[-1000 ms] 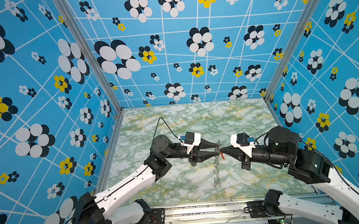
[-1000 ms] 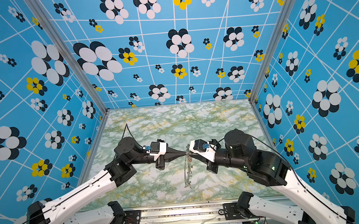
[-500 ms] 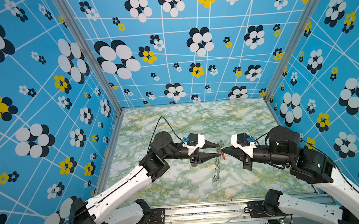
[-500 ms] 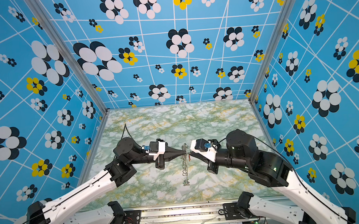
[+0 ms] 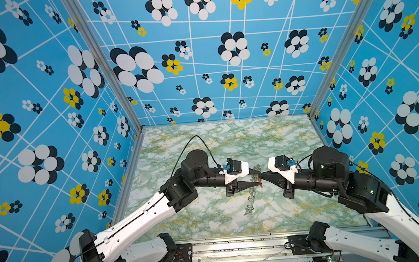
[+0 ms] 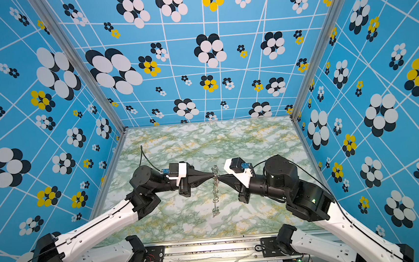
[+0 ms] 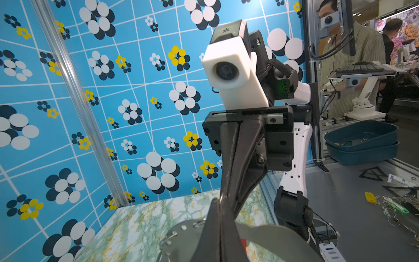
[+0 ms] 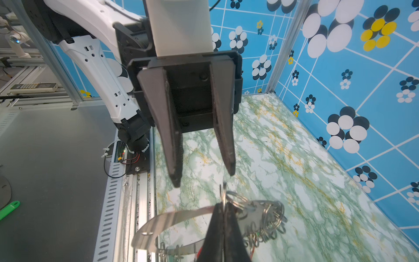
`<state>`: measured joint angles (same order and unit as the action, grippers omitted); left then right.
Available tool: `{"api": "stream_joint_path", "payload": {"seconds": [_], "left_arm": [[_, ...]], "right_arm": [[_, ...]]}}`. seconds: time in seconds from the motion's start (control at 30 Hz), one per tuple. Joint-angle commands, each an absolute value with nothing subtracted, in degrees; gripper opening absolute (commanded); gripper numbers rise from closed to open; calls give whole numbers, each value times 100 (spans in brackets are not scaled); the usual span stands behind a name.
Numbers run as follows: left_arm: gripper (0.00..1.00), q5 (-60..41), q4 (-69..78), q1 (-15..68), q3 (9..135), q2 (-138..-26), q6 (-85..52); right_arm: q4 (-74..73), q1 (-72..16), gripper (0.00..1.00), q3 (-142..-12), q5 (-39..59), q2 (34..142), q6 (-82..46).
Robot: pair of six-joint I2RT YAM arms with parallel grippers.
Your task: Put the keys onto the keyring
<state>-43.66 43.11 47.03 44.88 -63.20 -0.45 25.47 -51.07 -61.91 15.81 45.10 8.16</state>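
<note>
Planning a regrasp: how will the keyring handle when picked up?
The keyring is a thin flat metal plate: probably stiff, not floppy. Its loose silver rings will likely swing and tangle. Bare metal may slip in a pinch.
</note>
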Motion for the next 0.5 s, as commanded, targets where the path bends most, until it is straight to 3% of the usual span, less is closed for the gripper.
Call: {"api": "stream_joint_path", "payload": {"seconds": [0.0, 0.23, 0.47], "left_arm": [[0, -3752, 5632, 4670, 4519, -6336, -353], [0, -3698, 6043, 4627, 4409, -6489, -599], [0, -3863, 6062, 4588, 4386, -6554, -715]], "right_arm": [[2533, -5177, 0, -5862, 2424, 4757, 438], [2174, -5177, 1, -5774, 2829, 4867, 214], [2323, -5176, 23, -5855, 2563, 4645, 303]]}}
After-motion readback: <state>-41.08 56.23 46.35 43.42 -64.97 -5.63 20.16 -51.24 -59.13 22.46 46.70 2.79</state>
